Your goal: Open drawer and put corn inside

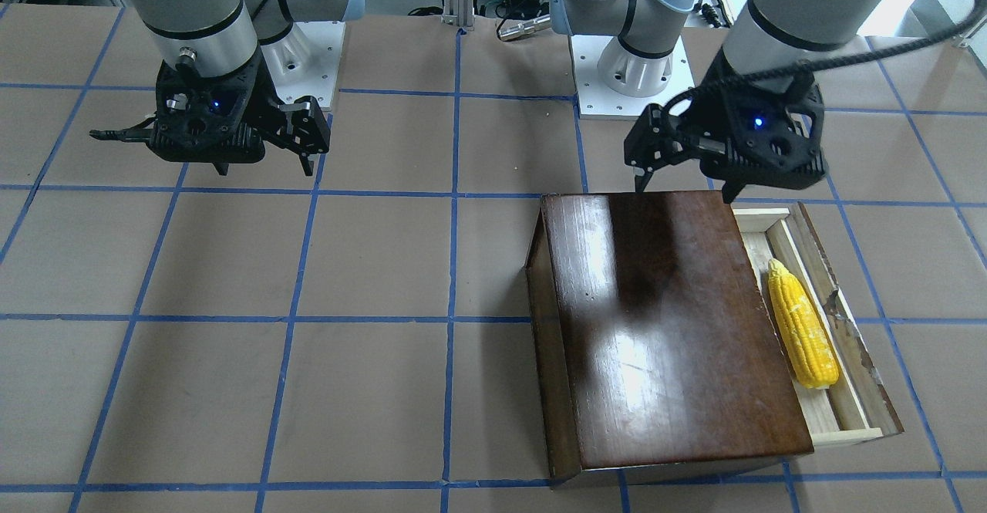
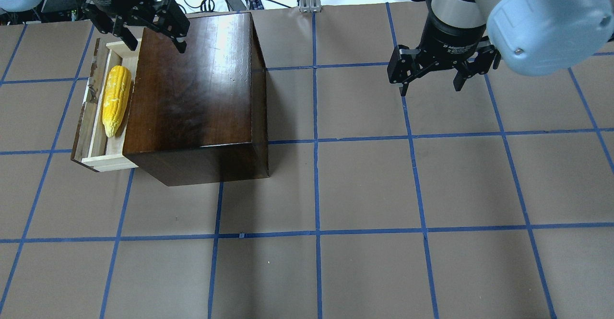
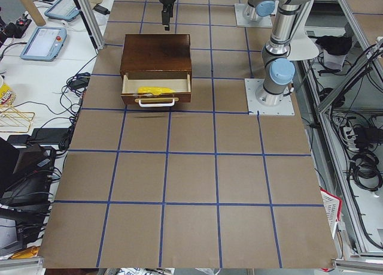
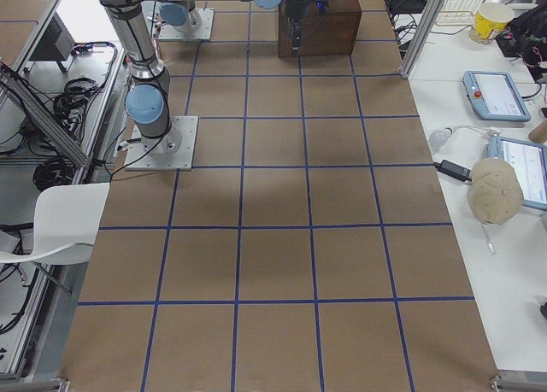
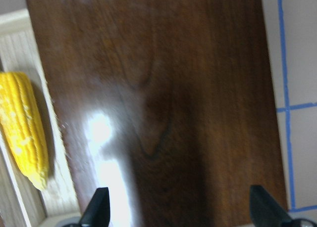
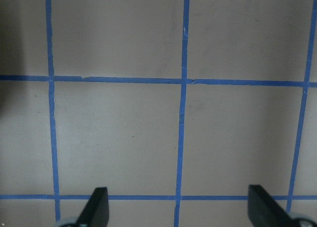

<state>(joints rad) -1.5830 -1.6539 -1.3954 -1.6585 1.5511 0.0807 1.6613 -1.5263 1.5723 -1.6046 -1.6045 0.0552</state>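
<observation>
The glossy dark-brown box [image 1: 663,328] stands on the table, also in the overhead view [image 2: 192,84]. Its drawer [image 1: 844,436] is slid partly out, pale wood with a chipped dark front panel [image 2: 81,132]. The yellow corn [image 1: 802,328] lies lengthwise inside the drawer, and also shows in the overhead view [image 2: 116,99] and the left wrist view [image 5: 22,128]. My left gripper [image 2: 157,45] hovers open and empty above the box's end towards the robot's side, and shows in the front-facing view [image 1: 685,189]. My right gripper [image 2: 430,88] is open and empty over bare table, far from the box.
The table is brown paper with a blue tape grid. The arm bases [image 1: 308,58] [image 1: 624,73] are bolted at the robot's edge. The drawer's white handle [image 3: 157,101] faces the table's left end. Side benches hold tablets [image 4: 491,93] and cables.
</observation>
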